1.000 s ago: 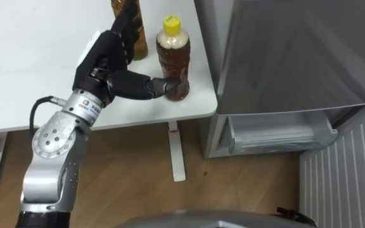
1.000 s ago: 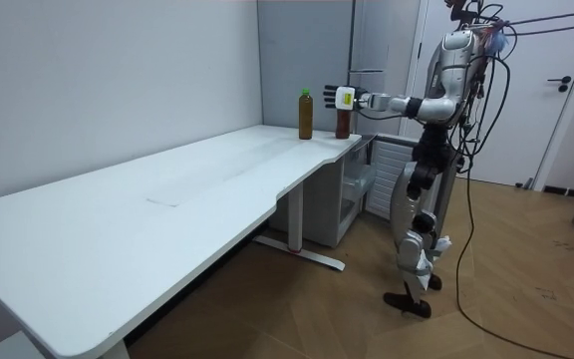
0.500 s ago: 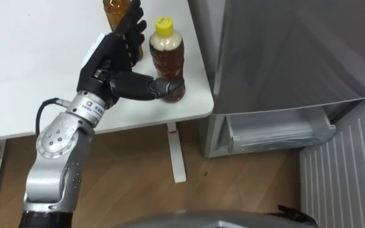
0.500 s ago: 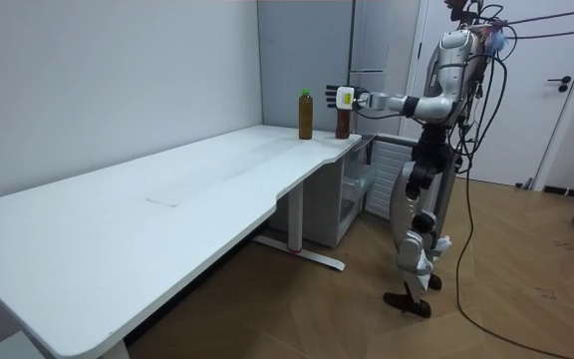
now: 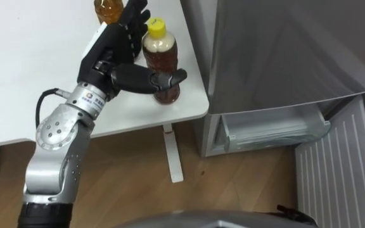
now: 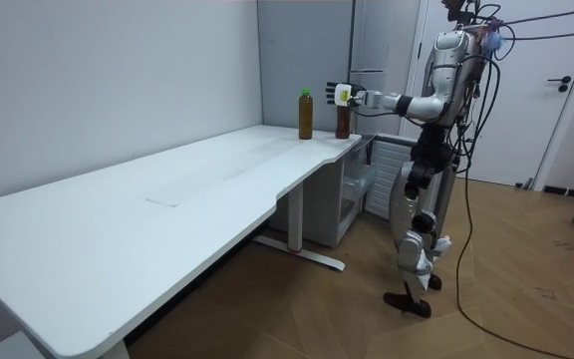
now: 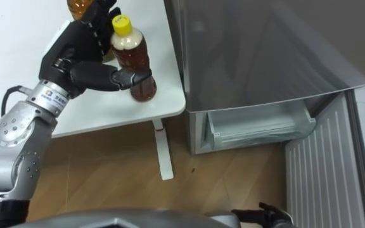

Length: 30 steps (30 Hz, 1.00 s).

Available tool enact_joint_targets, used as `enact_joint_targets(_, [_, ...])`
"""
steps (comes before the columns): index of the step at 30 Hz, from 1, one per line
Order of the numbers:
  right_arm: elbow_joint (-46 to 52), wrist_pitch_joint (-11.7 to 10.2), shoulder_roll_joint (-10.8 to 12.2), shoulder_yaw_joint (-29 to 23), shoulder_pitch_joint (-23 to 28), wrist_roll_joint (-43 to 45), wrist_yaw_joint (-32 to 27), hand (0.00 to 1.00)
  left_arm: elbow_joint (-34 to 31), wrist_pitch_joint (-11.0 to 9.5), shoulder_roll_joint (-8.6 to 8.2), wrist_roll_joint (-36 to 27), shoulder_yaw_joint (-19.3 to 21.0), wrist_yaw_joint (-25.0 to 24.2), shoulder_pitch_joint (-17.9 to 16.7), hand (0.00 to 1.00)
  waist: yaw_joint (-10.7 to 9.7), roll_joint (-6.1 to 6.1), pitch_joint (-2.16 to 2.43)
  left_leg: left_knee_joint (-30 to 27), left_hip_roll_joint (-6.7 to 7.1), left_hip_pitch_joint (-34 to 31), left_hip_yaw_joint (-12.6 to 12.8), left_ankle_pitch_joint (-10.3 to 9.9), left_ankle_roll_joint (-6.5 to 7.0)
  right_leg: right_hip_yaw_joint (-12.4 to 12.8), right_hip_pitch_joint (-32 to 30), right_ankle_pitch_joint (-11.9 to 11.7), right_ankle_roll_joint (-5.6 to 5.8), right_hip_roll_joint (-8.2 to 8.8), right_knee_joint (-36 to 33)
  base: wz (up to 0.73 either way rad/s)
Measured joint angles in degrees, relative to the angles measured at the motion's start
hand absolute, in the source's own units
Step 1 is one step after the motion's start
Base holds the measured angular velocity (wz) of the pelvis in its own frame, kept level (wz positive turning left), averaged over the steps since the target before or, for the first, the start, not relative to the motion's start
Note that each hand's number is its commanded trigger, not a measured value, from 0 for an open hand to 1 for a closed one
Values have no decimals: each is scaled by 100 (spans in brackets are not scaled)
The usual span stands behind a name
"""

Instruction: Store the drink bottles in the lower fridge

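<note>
1. Left eye view: yellow-capped tea bottle (image 5: pixel 160 63) stood on the white table's (image 5: pixel 30 63) corner beside the fridge (image 5: pixel 284 50).
2. Left hand (image 5: pixel 116 54) bracketed it, fingers straight and spread behind, thumb across the front, likely lining up a grasp.
3. Right hand (image 7: pixel 268 214) hung idle.

an office-like room is shown by a long white desk (image 6: pixel 167 189), a tall grey fridge (image 5: pixel 277 57) and a brown wooden floor (image 6: pixel 526 299).

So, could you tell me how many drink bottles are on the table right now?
2: the yellow-capped bottle at the table's corner, against the left hand; the second bottle just behind that hand.
</note>
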State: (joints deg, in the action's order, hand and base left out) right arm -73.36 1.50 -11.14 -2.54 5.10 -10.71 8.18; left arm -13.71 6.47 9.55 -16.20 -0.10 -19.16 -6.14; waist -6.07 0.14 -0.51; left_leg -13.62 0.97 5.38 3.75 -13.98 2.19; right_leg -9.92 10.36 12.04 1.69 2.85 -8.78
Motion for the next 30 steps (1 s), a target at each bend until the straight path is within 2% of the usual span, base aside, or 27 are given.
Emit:
enact_joint_targets(10, [-6, 4, 1, -98, 69, 25, 12, 0, 122, 0, 1, 4, 1, 126, 3, 0, -19, -3, -8, 60, -20, 46, 89, -2, 0, 47, 57, -2, -4, -3, -37, -3])
enact_joint_targets(14, [-6, 111, -9, -113, 79, 18, 11, 0, 324, 17, 1, 4, -1, 196, 16, 0, -27, 22, -13, 44, -27, 46, 90, -2, 0, 47, 46, -3, -5, -5, -81, 0])
enact_joint_targets(20, [-5, 121, -21, -113, 78, 19, 9, 0, 666, 66, 3, 11, 3, 340, 190, 0, -26, 58, -10, 31, -26, 37, 91, -2, 0, 45, 44, -3, -5, -5, -83, 0])
enact_joint_targets(27, [-7, 215, -63, -128, 71, 24, 7, 0, 755, 71, 3, 8, 3, 381, 193, 0, -46, 117, -3, 42, -30, 19, 102, -2, 0, 51, 6, -3, -5, -5, -96, 0])
enact_joint_targets(30, [-5, 248, -62, -157, 81, 26, 10, 0, 814, 203, 5, 5, 4, 367, 194, 0, -55, 115, -3, 45, -30, 1, 105, -2, 0, 54, -31, -3, -5, -5, -100, 0])
